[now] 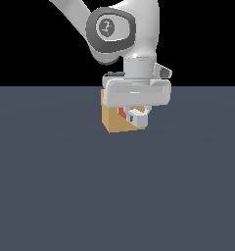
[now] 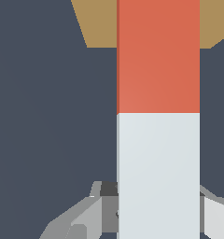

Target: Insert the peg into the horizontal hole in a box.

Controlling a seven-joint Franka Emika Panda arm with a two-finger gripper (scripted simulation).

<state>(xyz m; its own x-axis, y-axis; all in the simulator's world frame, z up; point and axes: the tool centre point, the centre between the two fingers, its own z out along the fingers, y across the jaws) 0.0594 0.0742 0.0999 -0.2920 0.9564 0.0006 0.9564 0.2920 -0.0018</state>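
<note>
**Peg lined up at the box, insertion stage**

Closest to the wrist camera, the grey two-finger gripper (image 2: 158, 212) is pinching the white end of the flat-shaded orange-red rectangular peg (image 2: 158, 56), one finger on each side. The peg's orange end points at the tan-yellow cube-shaped box (image 2: 97, 21) just beyond. In the exterior view the peg (image 1: 122, 112) sits right at the box (image 1: 120, 122) face, though whether it has entered the hole is hidden. Looks like the next move calls for a straight, level push. Nothing else visible inside the box.
</note>
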